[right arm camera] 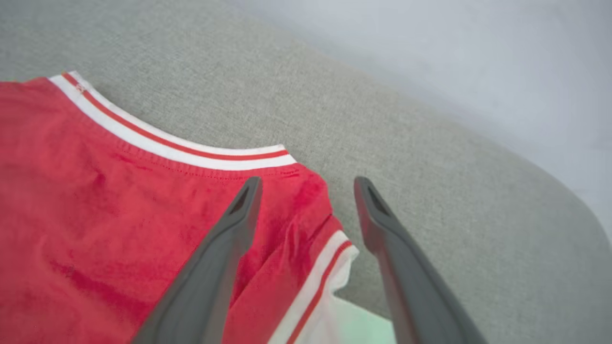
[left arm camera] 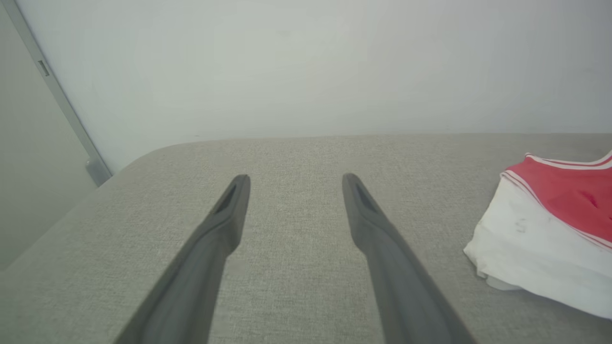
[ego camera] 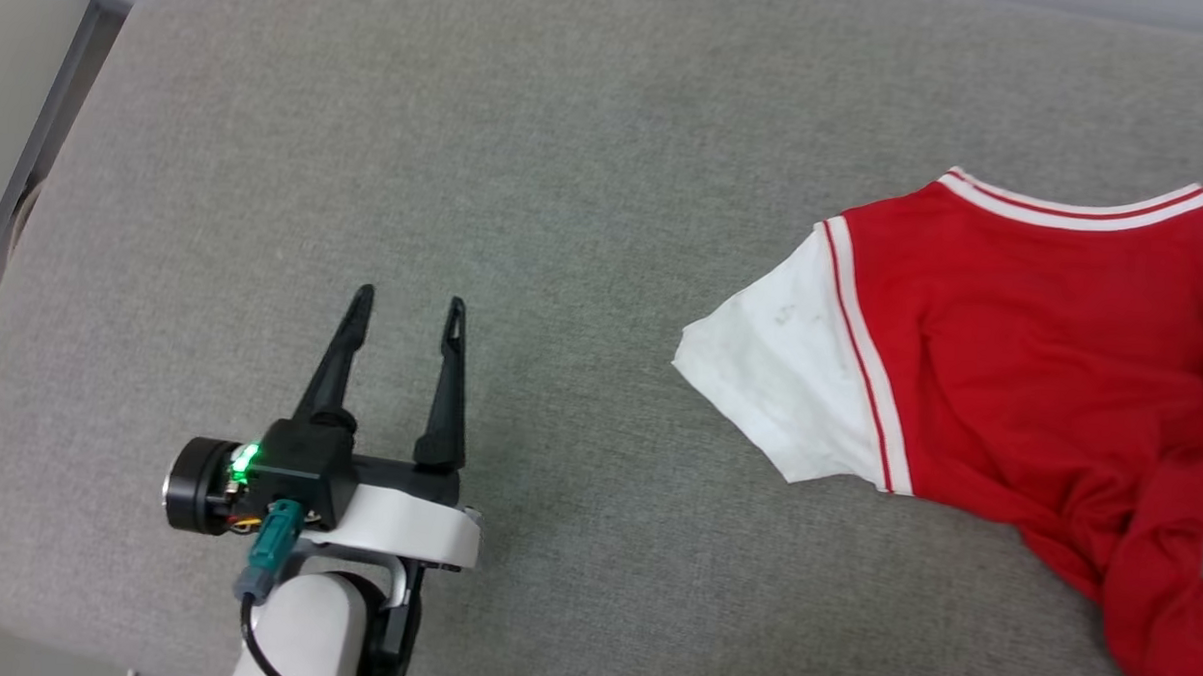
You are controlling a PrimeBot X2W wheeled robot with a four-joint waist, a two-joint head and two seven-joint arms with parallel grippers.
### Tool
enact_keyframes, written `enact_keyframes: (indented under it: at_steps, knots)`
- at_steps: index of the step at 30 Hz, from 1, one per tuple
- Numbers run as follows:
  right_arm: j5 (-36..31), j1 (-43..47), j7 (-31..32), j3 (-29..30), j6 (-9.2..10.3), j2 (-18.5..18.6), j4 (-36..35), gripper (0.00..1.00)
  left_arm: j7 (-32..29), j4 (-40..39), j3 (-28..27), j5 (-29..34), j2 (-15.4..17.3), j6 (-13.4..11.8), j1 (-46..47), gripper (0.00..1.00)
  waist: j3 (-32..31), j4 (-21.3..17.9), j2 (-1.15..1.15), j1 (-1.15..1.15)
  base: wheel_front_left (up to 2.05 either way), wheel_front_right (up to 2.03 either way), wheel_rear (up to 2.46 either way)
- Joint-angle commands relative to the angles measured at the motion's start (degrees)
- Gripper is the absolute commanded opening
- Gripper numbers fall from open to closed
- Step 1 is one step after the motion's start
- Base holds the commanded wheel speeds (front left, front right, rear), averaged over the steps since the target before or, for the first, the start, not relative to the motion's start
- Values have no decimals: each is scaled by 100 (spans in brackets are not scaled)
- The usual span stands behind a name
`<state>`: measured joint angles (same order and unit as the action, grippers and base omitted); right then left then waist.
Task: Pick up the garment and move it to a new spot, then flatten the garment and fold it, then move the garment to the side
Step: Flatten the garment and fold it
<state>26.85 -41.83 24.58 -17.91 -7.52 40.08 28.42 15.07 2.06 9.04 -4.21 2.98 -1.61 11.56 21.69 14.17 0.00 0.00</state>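
Observation:
The garment (ego camera: pixel 1012 342), a red T-shirt with white sleeves and striped trim, lies crumpled on the right of the grey cushion (ego camera: pixel 567 177); one white sleeve (ego camera: pixel 790 385) spreads out to its left. My left gripper (ego camera: pixel 410 297) hovers open over bare cushion well left of the sleeve, holding nothing. In the left wrist view the same gripper (left arm camera: pixel 295 177) stands wide apart, with the garment (left arm camera: pixel 564 191) at the right edge. My right gripper (right arm camera: pixel 308 181) is open just above the garment (right arm camera: pixel 95 191) near its collar and a sleeve seam, and grips nothing.
The cushion's rounded edge (left arm camera: pixel 158 150) runs at the far side against a pale wall (left arm camera: pixel 306 62). A grey metal post (ego camera: pixel 38 148) stands beyond the cushion's left edge. Bare fabric stretches between my left gripper and the sleeve.

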Motion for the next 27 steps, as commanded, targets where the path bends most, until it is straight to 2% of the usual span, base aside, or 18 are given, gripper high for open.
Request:
enact_keyframes:
  at_steps: [1, 5, 11, 19, 23, 27]
  knots:
    - [-82, 183, -364, 53, 6, -6, -87, 100, 15, 4, -80, 43, 49, 58, -16, 100, -250, -233, 0, 0, 0, 0, 0]
    - [-350, 367, -1286, 344, 6, -257, -455, 100, 15, 14, -305, 47, 178, 189, 87, 100, -508, -556, 0, 0, 0, 0, 0]
    - [-878, 1074, -2298, 1037, 6, -1044, -1324, 100, 15, 124, -514, -12, 359, 483, 360, 100, -801, -950, 0, 0, 0, 0, 0]
    - [-1589, 2483, -2804, 1810, 6, -2226, -2795, 100, 15, 672, -357, -143, 700, 813, 1045, 100, -991, -1233, 0, 0, 0, 0, 0]
    - [-1758, 3179, -2876, 2034, 7, -2715, -3269, 100, -110, 1145, -34, -328, 970, 889, 1509, 100, -1054, -1319, 0, 0, 0, 0, 0]
    - [-1860, 3680, -2885, 2119, 6, -3008, -3489, 100, -552, 1377, 548, -826, 1292, 904, 1984, 100, -1079, -1411, 0, 0, 0, 0, 0]
